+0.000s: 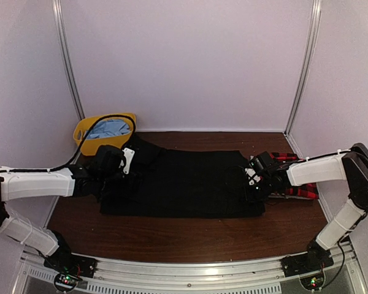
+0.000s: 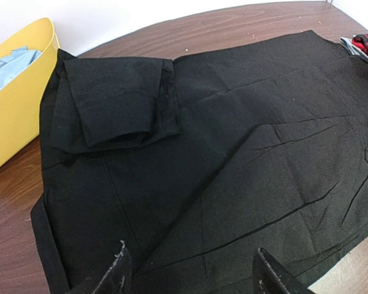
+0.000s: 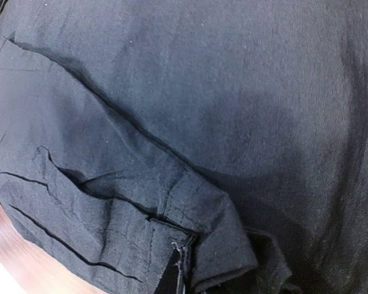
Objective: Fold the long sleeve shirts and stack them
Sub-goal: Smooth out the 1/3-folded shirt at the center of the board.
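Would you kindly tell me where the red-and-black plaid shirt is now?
In the top view, the red-and-black plaid cloth shirt lies at the table's right side, partly under the right arm, beside the flat black shirt.

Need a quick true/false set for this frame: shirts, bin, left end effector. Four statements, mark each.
1. The black shirt lies spread on the table. True.
2. The bin is empty. False: blue cloth sits in it.
3. The left end effector is shut on the black shirt. False: it is open, with nothing between its fingers.
4. The plaid shirt is at the table's right end. True.
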You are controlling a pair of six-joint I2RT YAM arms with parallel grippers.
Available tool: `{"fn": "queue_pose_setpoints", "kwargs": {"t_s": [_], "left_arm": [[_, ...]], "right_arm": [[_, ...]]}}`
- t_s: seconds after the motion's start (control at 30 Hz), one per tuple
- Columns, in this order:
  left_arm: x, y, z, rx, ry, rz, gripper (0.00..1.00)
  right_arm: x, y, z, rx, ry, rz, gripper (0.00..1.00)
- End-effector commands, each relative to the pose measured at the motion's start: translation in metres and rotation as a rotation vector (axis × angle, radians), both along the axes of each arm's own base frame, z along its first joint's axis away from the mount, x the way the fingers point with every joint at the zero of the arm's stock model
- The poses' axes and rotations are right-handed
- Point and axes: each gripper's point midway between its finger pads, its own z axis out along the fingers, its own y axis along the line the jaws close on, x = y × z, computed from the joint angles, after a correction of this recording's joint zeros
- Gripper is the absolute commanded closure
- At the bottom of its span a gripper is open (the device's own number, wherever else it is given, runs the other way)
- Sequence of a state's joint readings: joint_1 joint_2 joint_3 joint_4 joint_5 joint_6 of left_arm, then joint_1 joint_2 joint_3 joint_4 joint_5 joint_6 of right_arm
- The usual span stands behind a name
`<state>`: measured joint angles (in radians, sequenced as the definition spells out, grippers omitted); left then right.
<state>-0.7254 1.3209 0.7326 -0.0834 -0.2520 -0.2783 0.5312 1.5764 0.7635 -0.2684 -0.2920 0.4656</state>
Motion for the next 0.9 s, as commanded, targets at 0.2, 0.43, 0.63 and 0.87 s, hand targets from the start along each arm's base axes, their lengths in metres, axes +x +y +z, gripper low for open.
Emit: {"fn": "queue_pose_setpoints", "kwargs": {"t_s": [0.2,0.43,0.63,0.87], "left_arm": [[-0.004,-0.002,-0.025,0.001,0.046,-0.026,0.31],[-0.006,-0.006,-0.057,0.035,0.116,-0.038,0.3],[-0.008,-0.005,-0.082,0.057,0.18,-0.035,0.31],[-0.007,-0.002,-0.105,0.078,0.223,-0.019,0.33]], "right_arm": [[0.017,-0.01,0.012,-0.068,-0.037,0.016,0.9],[0.021,-0.019,0.01,-0.11,-0.036,0.011,0.89],[0.019,-0.022,0.006,-0.123,-0.025,0.013,0.84],[0.021,-0.027,0.011,-0.147,-0.043,0.001,0.72]]}}
